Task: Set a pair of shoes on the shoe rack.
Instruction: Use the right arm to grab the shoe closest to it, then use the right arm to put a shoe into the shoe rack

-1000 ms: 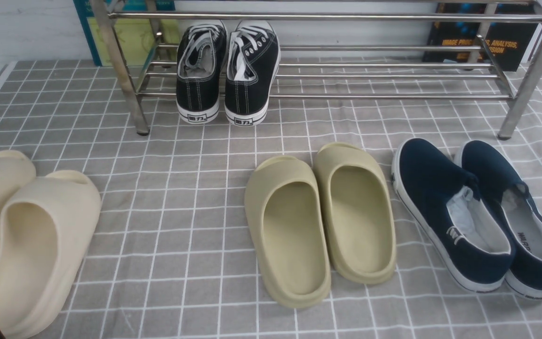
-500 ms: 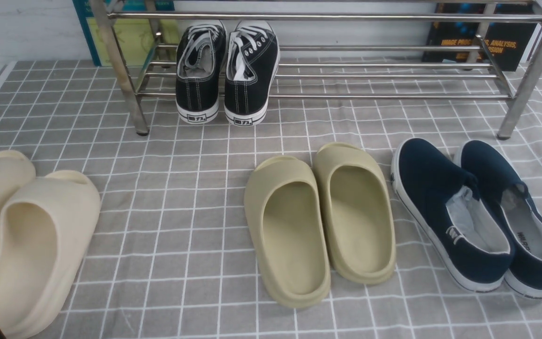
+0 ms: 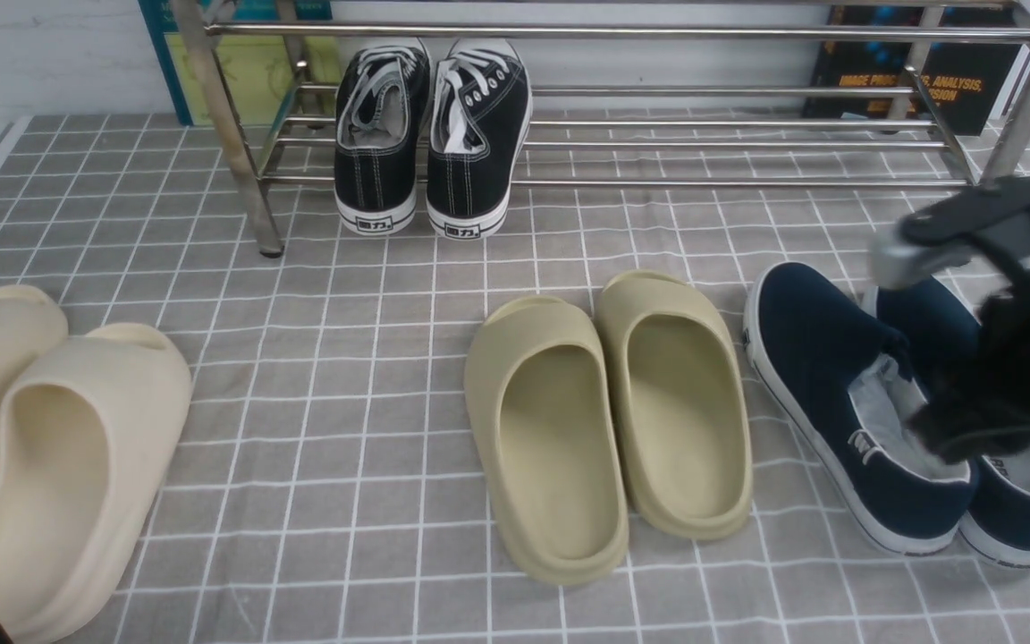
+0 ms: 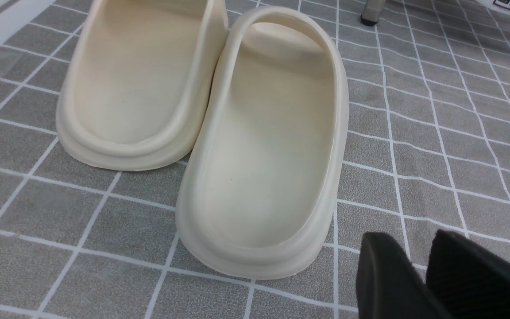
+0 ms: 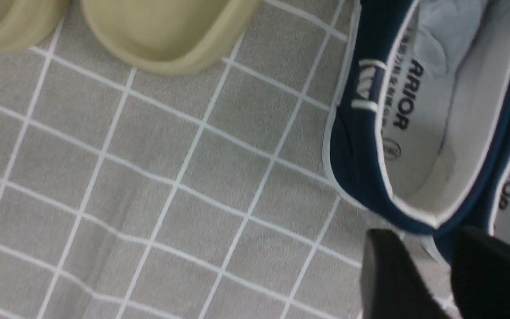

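Trouble could come from the grab. The blue shoes (image 3: 814, 349) sit side by side on the floor, near us on the right. They touch each other, and their toes face the rack (image 3: 658, 182). They are not on it yet.

Our right claw (image 5: 425, 241) hangs over their heels with its two fingers a little apart. It has hold of nothing. It looks blurry from the front, so we cannot tell how high it is.

If it pinches only one soft heel wall, the cloth may fold and the shoe may slip out. If it bumps the pair, one shoe could slide into the green slippers (image 3: 613, 420) just to the left.

The black shoes (image 3: 470, 134) fill a spot on the left of the rack, so we think the right side is safer.

Our left claw (image 4: 416, 250) is by the pale slippers (image 4: 259, 155), open a crack and holding nothing.
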